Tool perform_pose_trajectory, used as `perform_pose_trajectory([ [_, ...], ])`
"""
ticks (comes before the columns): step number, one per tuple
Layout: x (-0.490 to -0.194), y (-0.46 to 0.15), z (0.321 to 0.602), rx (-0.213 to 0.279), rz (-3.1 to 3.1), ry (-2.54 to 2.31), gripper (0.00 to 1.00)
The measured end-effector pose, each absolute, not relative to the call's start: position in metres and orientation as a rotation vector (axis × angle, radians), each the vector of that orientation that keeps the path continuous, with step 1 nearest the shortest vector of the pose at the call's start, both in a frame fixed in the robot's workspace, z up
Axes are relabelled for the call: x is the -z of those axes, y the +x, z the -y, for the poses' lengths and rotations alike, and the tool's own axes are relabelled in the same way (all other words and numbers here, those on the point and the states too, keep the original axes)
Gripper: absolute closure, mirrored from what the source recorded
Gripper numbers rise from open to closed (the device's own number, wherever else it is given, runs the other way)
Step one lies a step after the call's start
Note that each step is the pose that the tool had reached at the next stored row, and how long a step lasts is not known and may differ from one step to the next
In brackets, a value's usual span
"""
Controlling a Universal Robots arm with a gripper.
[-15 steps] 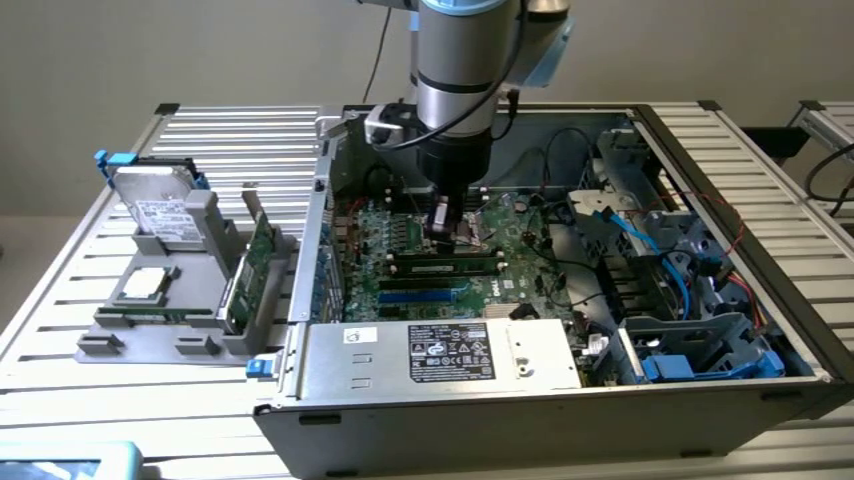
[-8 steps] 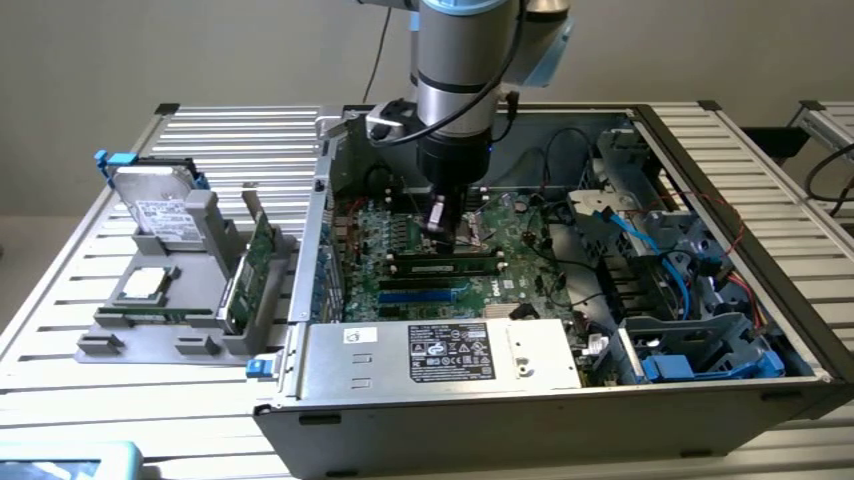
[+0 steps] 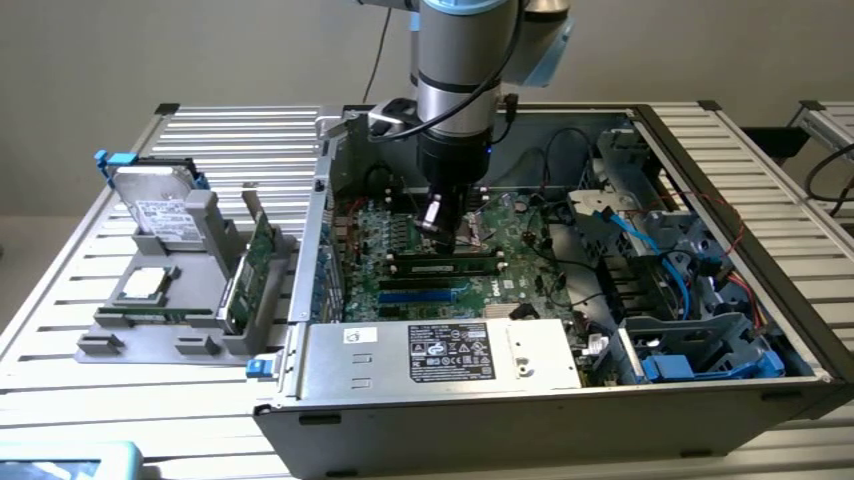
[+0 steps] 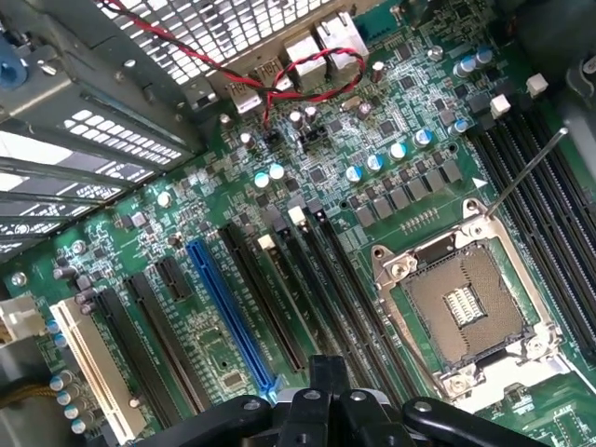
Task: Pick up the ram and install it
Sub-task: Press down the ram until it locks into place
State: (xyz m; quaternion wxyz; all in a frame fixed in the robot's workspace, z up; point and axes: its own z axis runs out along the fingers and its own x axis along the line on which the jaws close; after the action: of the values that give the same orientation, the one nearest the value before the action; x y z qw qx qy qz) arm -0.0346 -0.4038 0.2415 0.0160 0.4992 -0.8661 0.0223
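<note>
Slatted metal table [image 3: 747, 150] under an open PC case [image 3: 534, 400], plain grey wall behind. Ram [image 3: 447, 266] lies seated in a motherboard slot just below the end effector [image 3: 438, 228], which hangs over the motherboard [image 4: 307, 177] with jaws drawn narrow, holding nothing I can make out. Judgement: press squarely along the stick so both latches catch. Empty CPU socket [image 4: 466, 307] nearby; hard drive [image 3: 167, 215] on a grey holder well off, outside the case.

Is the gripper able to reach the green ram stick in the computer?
Probably yes. The gripper hangs inside the open computer case, close above the ram, with nothing between them; its jaws are shut, though.
</note>
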Motion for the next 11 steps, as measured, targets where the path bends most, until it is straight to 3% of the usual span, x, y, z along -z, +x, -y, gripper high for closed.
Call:
perform_pose_trajectory([
  [11, -0.2415, -0.0346, 0.4038, -0.079, 2.789, 1.397, 0.89],
])
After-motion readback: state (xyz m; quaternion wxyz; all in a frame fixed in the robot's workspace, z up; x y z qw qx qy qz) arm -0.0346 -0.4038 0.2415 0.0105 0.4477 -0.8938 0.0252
